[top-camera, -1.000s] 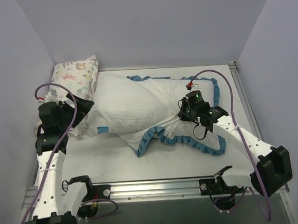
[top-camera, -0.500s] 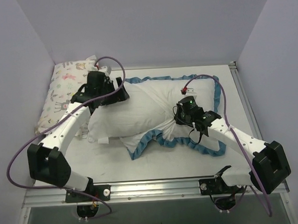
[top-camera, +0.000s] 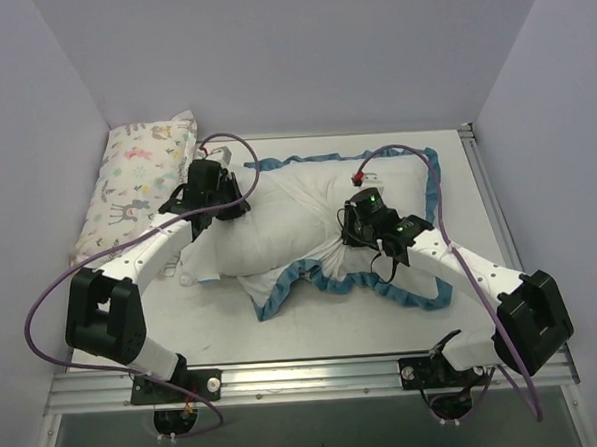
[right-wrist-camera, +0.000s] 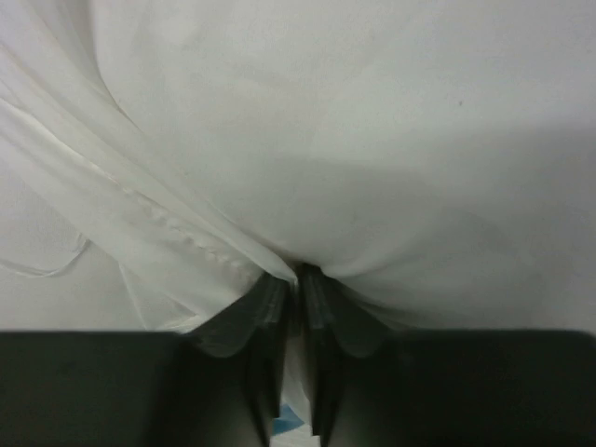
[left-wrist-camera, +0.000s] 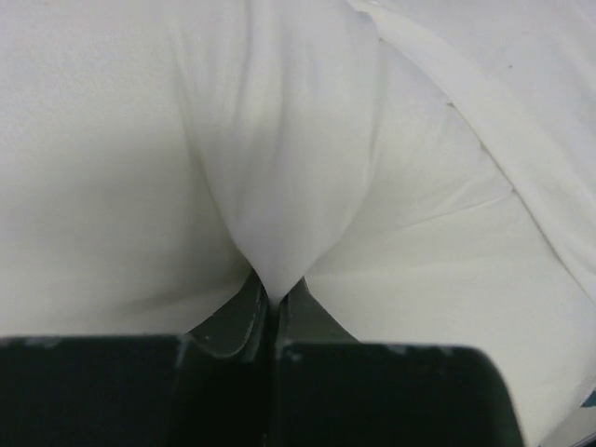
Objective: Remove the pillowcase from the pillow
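Observation:
The white pillow (top-camera: 268,220) lies across the middle of the table, its left half bare. The pillowcase (top-camera: 413,202), turned white side out with blue ruffled trim, is bunched over the pillow's right end and spread on the table behind it. My left gripper (top-camera: 216,210) sits on the pillow's upper left part; in the left wrist view the left gripper (left-wrist-camera: 277,293) is shut, pinching a fold of the pillow (left-wrist-camera: 279,168). My right gripper (top-camera: 351,231) is at the bunched cloth; in the right wrist view the right gripper (right-wrist-camera: 298,275) is closed on white pillowcase (right-wrist-camera: 186,242) fabric.
A small pastel animal-print pillow (top-camera: 141,182) leans in the far left corner. Grey walls close the table on three sides. A metal rail (top-camera: 306,375) runs along the near edge between the arm bases.
My left arm swung from the table's left edge onto the pillow and shut on its cloth. My right gripper crept left with the pillowcase, whose ruffled edge shifted left.

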{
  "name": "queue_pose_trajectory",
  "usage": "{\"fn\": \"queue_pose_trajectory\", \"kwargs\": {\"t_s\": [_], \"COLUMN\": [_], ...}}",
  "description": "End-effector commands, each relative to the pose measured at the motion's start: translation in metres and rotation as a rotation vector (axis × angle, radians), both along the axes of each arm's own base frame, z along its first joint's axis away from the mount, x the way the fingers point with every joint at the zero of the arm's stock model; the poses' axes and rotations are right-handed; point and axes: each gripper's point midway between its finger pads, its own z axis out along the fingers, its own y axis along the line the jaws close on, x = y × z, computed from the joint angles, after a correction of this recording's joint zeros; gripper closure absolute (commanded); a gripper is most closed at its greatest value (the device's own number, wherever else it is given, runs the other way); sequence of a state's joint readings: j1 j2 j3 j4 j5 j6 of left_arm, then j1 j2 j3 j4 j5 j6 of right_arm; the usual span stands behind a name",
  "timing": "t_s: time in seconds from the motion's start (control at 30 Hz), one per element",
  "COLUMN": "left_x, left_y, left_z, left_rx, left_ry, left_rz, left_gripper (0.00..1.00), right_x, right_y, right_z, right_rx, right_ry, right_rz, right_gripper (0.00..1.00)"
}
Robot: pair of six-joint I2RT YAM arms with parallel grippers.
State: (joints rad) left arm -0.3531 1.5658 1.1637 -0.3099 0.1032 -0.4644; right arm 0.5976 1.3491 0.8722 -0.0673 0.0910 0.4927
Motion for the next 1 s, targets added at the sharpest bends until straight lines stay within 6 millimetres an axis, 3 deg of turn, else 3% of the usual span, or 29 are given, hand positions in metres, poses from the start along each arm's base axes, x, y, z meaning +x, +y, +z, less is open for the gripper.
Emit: {"fn": "queue_pose_trajectory", "kwargs": {"t_s": [0.0,0.03,0.07,0.13,0.17,0.23,0.27,0.3,0.37,0.4,0.43,0.47,0.5,0.53,0.57,0.63,0.67,0.8,0.83,0.87,0.93,0.97], "left_x": [-0.045,-0.048,-0.057,-0.064,-0.069,-0.077,-0.078,-0.083,-0.088,-0.091,-0.094,-0.093,-0.094,-0.096,-0.097,-0.099,-0.099,-0.101,-0.103,-0.105,-0.113,-0.114], "left_y": [0.007,0.008,0.009,0.005,0.007,0.005,0.002,0.002,-0.002,-0.001,-0.004,-0.004,-0.005,-0.004,-0.003,-0.003,-0.002,-0.001,-0.001,0.000,0.003,0.007], "left_z": [-0.048,-0.043,-0.052,-0.050,-0.056,-0.056,-0.056,-0.057,-0.057,-0.058,-0.058,-0.058,-0.054,-0.055,-0.053,-0.047,-0.042,-0.028,-0.025,-0.014,-0.001,0.023], "left_rx": [0.064,0.056,0.064,0.062,0.079,0.078,0.070,0.066,0.073,0.072,0.069,0.067,0.058,0.058,0.056,0.044,0.039,0.017,0.017,0.001,-0.003,-0.022], "left_ry": [0.146,0.125,0.140,0.118,0.121,0.107,0.093,0.091,0.081,0.079,0.075,0.067,0.058,0.055,0.048,0.026,0.011,-0.021,-0.020,-0.042,-0.055,-0.107], "left_rz": [0.019,0.026,0.031,0.037,0.047,0.049,0.045,0.047,0.040,0.046,0.037,0.046,0.047,0.052,0.061,0.064,0.072,0.077,0.077,0.076,0.075,0.080], "left_gripper": [1.00,1.00,1.00,1.00,1.00,1.00,1.00,1.00,1.00,1.00,1.00,1.00,1.00,1.00,1.00,1.00,1.00,1.00,1.00,1.00,1.00,1.00], "right_x": [-0.028,-0.027,-0.018,-0.014,-0.002,0.011,0.026,0.040,0.061,0.081,0.089,0.097,0.103,0.104,0.107,0.110,0.109,0.107,0.118,0.122,0.139,0.149], "right_y": [-0.023,-0.022,-0.015,-0.011,-0.004,0.000,0.004,0.011,0.020,0.038,0.051,0.062,0.078,0.087,0.092,0.105,0.107,0.111,0.102,0.090,0.073,0.050], "right_z": [-0.016,-0.006,0.018,0.048,0.079,0.101,0.134,0.128,0.135,0.135,0.137,0.110,0.126,0.119,0.095,0.089,0.071,0.040,0.046,0.037,0.050,0.052], "right_rx": [-0.156,-0.157,-0.134,-0.135,-0.115,-0.149,-0.147,-0.186,-0.241,-0.244,-0.234,-0.268,-0.223,-0.229,-0.257,-0.235,-0.253,-0.269,-0.319,-0.370,-0.395,-0.412], "right_ry": [0.136,0.119,0.068,0.016,-0.050,-0.090,-0.152,-0.137,-0.153,-0.149,-0.149,-0.084,-0.104,-0.083,-0.027,-0.003,0.043,0.123,0.094,0.120,0.094,0.106], "right_rz": [0.031,0.042,0.051,0.075,0.074,0.098,0.088,0.102,0.137,0.169,0.207,0.255,0.297,0.322,0.343,0.370,0.383,0.403,0.351,0.321,0.231,0.165], "right_gripper": [0.79,0.69,0.51,0.38,0.28,0.17,0.16,0.14,0.11,0.10,0.09,0.09,0.09,0.08,0.08,0.08,0.09,0.23,0.46,0.62,0.89,0.95]}}
